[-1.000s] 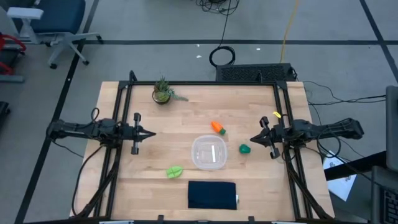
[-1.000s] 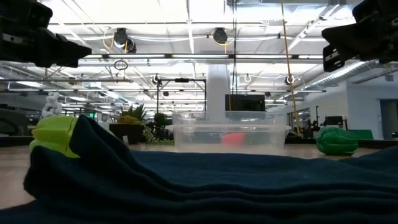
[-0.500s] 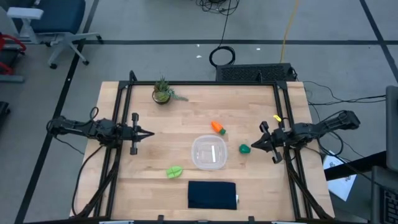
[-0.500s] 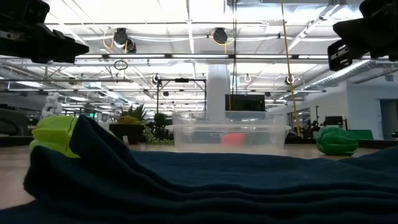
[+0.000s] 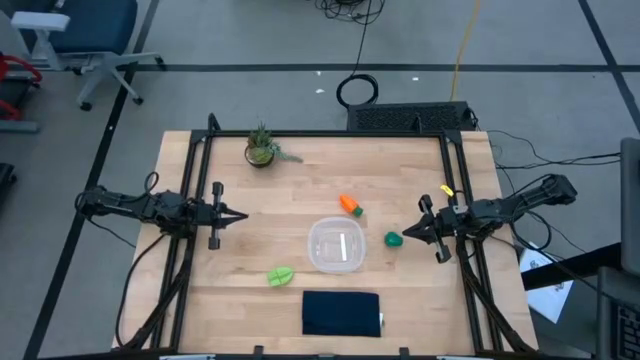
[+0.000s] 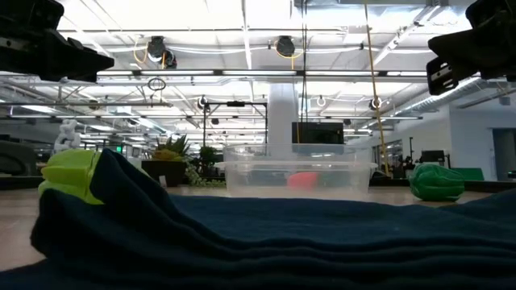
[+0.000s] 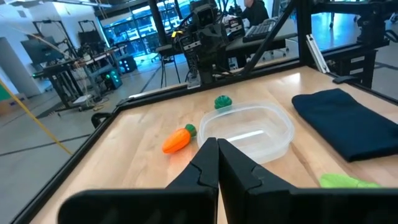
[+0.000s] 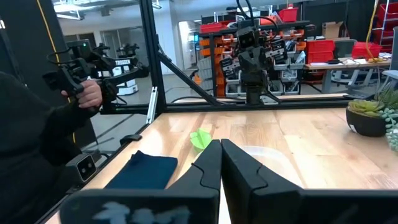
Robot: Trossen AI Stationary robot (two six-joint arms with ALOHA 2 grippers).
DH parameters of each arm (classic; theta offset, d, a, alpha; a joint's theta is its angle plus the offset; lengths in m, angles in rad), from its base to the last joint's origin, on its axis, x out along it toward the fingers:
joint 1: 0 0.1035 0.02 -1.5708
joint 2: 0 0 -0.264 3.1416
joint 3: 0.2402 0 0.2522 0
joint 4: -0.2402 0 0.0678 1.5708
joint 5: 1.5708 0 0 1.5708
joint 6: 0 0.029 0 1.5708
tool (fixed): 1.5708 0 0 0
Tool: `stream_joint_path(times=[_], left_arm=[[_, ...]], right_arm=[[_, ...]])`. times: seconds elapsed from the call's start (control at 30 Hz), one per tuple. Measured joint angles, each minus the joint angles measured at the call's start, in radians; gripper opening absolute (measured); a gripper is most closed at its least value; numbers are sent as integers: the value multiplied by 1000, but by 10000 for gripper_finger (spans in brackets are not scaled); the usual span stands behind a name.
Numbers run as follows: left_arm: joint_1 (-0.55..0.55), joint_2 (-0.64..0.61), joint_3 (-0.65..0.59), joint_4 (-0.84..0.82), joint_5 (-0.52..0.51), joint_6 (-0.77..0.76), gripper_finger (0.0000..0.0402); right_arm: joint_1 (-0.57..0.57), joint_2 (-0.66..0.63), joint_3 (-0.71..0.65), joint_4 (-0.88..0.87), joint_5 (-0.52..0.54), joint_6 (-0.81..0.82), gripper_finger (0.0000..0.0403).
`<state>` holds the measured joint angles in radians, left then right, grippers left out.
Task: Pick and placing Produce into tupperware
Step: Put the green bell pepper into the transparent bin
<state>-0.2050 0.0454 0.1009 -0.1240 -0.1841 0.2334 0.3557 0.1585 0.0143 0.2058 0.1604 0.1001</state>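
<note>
Clear tupperware [image 5: 337,246] mid-table with bare wood around, left fingers [image 5: 243,215] and right fingers [image 5: 408,229] closed, empty, near side rails

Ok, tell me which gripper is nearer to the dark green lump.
Right. The right gripper hangs higher than and to the right of the dark green lump, at the table's right side. The left gripper is far off, across the tupperware.

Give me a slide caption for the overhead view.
Both shut grippers, left and right, flank an empty tupperware; carrot nearby.
</note>
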Motion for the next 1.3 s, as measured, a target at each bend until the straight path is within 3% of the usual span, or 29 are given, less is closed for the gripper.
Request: stream_joint_path(times=[0.47,0.67,1.03,1.3], left_arm=[[1,0,0,21,0,1,1],[1,0,0,21,0,1,1],[1,0,0,21,1,0,1],[1,0,0,22,0,-2,1]], right_arm=[[0,0,0,12,0,-13,0],[0,0,12,92,-2,-98,0],[-2,167,242,-58,82,-167,0],[-3,351,455,-217,108,-68,0]])
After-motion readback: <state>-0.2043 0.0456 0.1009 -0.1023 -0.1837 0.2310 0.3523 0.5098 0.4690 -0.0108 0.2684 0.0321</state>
